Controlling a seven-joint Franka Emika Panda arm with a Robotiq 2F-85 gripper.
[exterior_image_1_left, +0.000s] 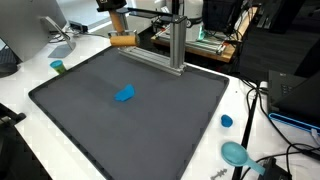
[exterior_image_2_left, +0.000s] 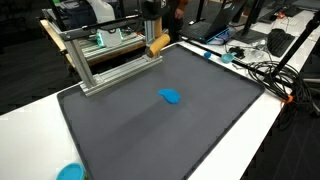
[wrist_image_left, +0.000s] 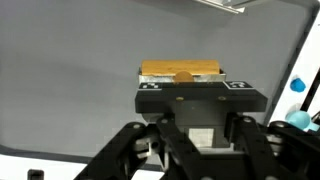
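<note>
My gripper (exterior_image_1_left: 119, 30) hangs over the far edge of the dark grey mat (exterior_image_1_left: 90, 120), next to the aluminium frame (exterior_image_1_left: 176, 45). It appears shut on an orange-tan roller (exterior_image_1_left: 122, 40), held above the mat; the roller also shows in an exterior view (exterior_image_2_left: 157, 44). In the wrist view the roller (wrist_image_left: 180, 72) sits just beyond the black marked jaw body (wrist_image_left: 200, 98), with grey mat behind it. A small blue object (exterior_image_1_left: 125, 94) lies loose near the middle of the mat, well away from the gripper, and also shows in an exterior view (exterior_image_2_left: 171, 97).
The aluminium frame (exterior_image_2_left: 100, 60) stands at the mat's far edge. A teal cup (exterior_image_1_left: 58, 66), a blue cap (exterior_image_1_left: 227, 121) and a blue scoop (exterior_image_1_left: 235, 153) sit on the white table outside the mat. Cables and equipment (exterior_image_2_left: 265, 65) lie beside it.
</note>
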